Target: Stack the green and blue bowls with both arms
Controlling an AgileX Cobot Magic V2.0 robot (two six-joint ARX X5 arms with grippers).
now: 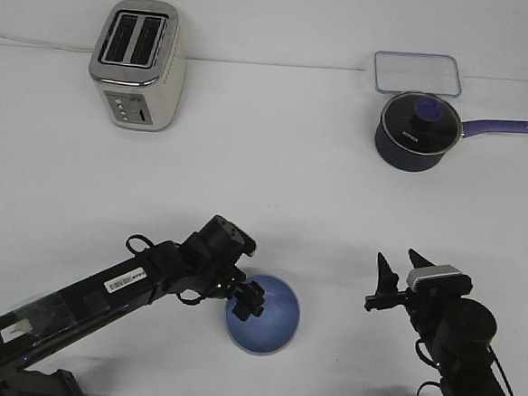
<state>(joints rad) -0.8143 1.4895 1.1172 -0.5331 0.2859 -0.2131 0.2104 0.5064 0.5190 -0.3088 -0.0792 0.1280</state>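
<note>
A silver toaster (137, 64) stands in the upper left of the frame. From the lower left corner the left arm reaches toward centre, its left gripper (250, 299) at the left rim of the blue bowl (269, 321), low in the middle; whether its fingers pinch the rim I cannot tell. Upper right holds a clear lid (418, 73) and a navy saucepan (416, 131). At lower right, the right gripper (401, 265) points up, fingers spread, holding nothing
</note>
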